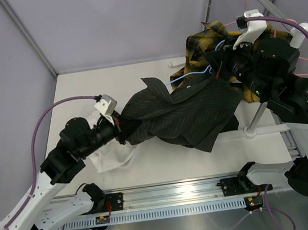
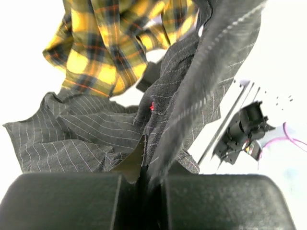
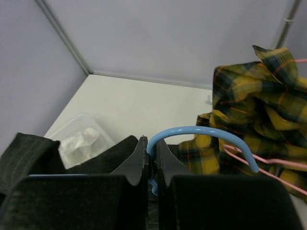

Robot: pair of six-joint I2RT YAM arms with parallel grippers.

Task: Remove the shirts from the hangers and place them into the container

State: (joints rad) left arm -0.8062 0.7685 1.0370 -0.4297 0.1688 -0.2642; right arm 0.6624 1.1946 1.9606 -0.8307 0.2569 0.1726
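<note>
As I watch: three shirts, white shirt (image 3: 84, 139) in one container (image 3: 84, 115) | left gripper (image 2: 144, 179) clamps pinstriped shirt (image 1: 182, 111) | right gripper (image 3: 152, 158) pinches one blue hanger (image 3: 201, 131) by plaid shirt (image 3: 259, 105).

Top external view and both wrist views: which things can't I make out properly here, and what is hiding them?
- Container: right wrist view shows one corner; the pinstriped shirt covers the rest.
- Light blue hanger: lower part hidden inside that shirt, top view.
- Left gripper: top view, fingertips buried in cloth.
- Pink hangers: number unclear, under the plaid shirt and cut by edges.
</note>
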